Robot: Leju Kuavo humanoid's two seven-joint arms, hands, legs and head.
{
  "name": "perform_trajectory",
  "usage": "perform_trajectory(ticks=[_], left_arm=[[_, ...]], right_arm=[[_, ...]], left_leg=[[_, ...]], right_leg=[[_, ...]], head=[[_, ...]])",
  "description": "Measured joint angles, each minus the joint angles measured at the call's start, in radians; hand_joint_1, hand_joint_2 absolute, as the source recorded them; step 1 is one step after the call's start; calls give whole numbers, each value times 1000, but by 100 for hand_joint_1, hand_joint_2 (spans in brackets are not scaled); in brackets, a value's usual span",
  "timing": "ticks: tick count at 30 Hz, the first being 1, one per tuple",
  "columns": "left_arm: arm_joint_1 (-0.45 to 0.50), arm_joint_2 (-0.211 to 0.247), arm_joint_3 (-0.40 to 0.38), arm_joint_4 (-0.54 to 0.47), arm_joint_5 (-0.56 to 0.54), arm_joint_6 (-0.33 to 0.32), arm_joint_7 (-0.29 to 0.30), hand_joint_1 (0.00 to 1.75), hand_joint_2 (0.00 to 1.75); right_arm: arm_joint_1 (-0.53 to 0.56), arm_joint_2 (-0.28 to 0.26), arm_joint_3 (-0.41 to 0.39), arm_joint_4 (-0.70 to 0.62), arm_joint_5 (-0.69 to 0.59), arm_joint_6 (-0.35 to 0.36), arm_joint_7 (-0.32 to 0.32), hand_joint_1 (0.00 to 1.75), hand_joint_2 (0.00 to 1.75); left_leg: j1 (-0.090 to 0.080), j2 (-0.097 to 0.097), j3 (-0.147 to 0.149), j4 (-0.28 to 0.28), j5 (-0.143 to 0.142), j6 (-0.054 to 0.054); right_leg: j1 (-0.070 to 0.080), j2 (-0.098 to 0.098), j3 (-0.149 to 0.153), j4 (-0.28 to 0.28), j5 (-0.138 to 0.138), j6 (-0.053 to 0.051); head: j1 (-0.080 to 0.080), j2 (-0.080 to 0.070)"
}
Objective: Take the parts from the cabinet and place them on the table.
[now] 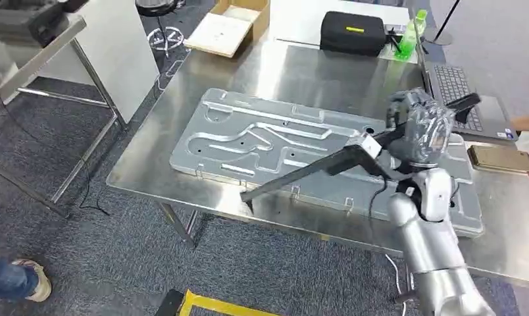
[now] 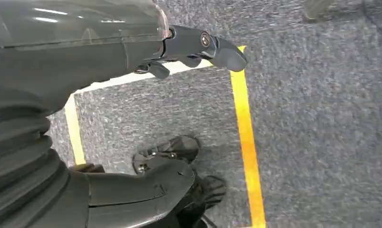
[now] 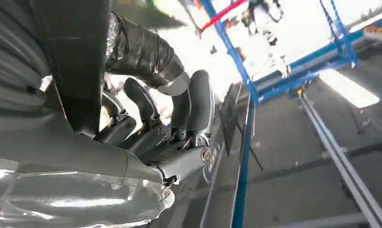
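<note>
Right robot hand (image 1: 420, 128) clenches one end of the long black rigid angled bar (image 1: 308, 172) over the steel table (image 1: 301, 72), likely light but levering; left robot hand (image 2: 198, 47) released.

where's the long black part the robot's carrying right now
In the head view, the long black part is gripped by the right hand and slants above the stamped metal panel on the steel table, its free end near the table's near edge.

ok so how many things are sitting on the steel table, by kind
stamped metal panel: 1
laptop: 1
phone: 1
total: 3
The long black part is held over the table by the right hand, so it is not counted.
</note>
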Motion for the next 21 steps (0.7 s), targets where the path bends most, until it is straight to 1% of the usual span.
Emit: perform_trajectory(ticks=[1,2,3,4,5,6,7,8,9,10,11,12,13,14,15,16,17,18,19,20,21], left_arm=[[1,0,0,0,0,-2,0,0,175],[1,0,0,0,0,-3,-1,0,175],[2,0,0,0,0,-5,-2,0,175],[2,0,0,0,0,-12,-5,0,175],[1,0,0,0,-1,-16,-9,0,175],[0,0,0,0,-3,-19,-13,0,175],[0,0,-1,0,-3,-20,-16,0,175],[-1,0,-1,0,-3,-21,-17,0,175],[-2,0,-2,0,-3,-22,-19,0,175],[1,0,-2,0,-3,-22,-19,0,175],[2,0,-2,0,-3,-23,-20,0,175],[1,0,-3,0,-3,-24,-20,0,175],[1,-1,-5,0,-3,-24,-21,0,175],[-2,-1,-7,0,-3,-24,-23,0,175],[-5,-1,-8,0,-3,-25,-24,0,175],[-6,-1,-9,0,-3,-25,-25,0,175],[-5,-1,-10,0,-3,-25,-25,0,175],[-4,-1,-11,0,-3,-25,-25,0,175],[-2,-1,-12,0,-3,-25,-25,0,175],[-1,-1,-14,0,-3,-25,-25,0,175],[-1,-1,-15,0,-3,-27,-25,0,175]], right_arm=[[-15,-10,-5,14,7,0,3,175,175],[-24,-19,-10,26,8,0,5,175,175],[-32,-26,-13,37,12,0,8,175,175],[-39,-34,-17,49,20,0,13,175,175],[-48,-41,-21,63,24,0,19,175,175],[-56,-50,-25,73,28,1,23,175,175],[-64,-60,-28,84,28,3,27,175,175],[-72,-70,-36,99,28,5,29,175,175],[-80,-79,-42,112,29,7,29,175,175],[-83,-86,-48,120,28,7,30,175,175],[-84,-90,-52,127,28,7,30,175,175],[-88,-94,-54,136,28,7,36,175,175],[-90,-102,-58,144,28,7,44,175,175],[-97,-109,-63,157,25,9,52,175,175],[-108,-114,-73,175,15,15,61,175,175],[-115,-121,-84,195,-2,20,66,175,175],[-115,-130,-99,220,-23,26,68,175,175],[-115,-137,-109,242,-44,32,68,175,175],[-116,-143,-119,265,-61,35,68,175,175],[-116,-149,-127,281,-70,37,68,175,175],[-120,-152,-137,297,-93,63,69,175,175]], left_leg=[[0,0,-44,88,-35,-1],[0,0,-77,147,-51,-3],[0,0,-97,174,-48,-3],[0,0,-92,153,-20,-3],[0,0,-68,93,25,-1],[0,0,-30,7,74,4],[0,-1,3,-70,106,9],[-5,-2,16,-84,87,14],[-6,-2,13,-94,92,15],[-9,-2,13,-95,92,17],[-13,-2,13,-95,92,22],[-10,-2,16,-104,98,29],[-4,1,23,-116,104,37],[-3,2,26,-121,105,40],[-3,2,26,-121,106,42],[-3,2,26,-121,106,43],[-3,2,27,-121,106,43],[-3,1,27,-120,105,43],[-2,0,27,-120,105,42],[-2,0,29,-120,104,41],[-1,0,31,-119,101,37]], right_leg=[[2,1,0,2,-2,-2],[3,1,0,5,-3,-5],[5,3,0,8,-6,-5],[5,5,0,12,-9,-5],[5,7,1,18,-13,-3],[5,8,1,24,-18,0],[5,8,1,32,-23,4],[7,8,-5,36,-27,8],[10,9,-10,42,-28,12],[6,9,-10,41,-25,18],[4,9,-9,37,-24,25],[5,10,-9,36,-23,30],[-1,10,-11,44,-32,35],[-1,7,-20,69,-51,42],[-3,6,-49,129,-87,48],[-7,6,-83,202,-120,53],[-10,6,-121,277,-147,58],[-13,6,-144,316,-151,61],[-17,5,-145,310,-133,64],[-21,5,-127,264,-98,66],[-25,4,-89,184,-51,67]], head=[[-1,0],[0,0],[-1,0],[0,0],[0,0],[0,0],[0,0],[0,0],[2,0],[0,0],[1,0],[0,0],[1,0],[2,0],[1,0],[1,0],[1,0],[1,0],[1,0],[1,0],[1,0]])
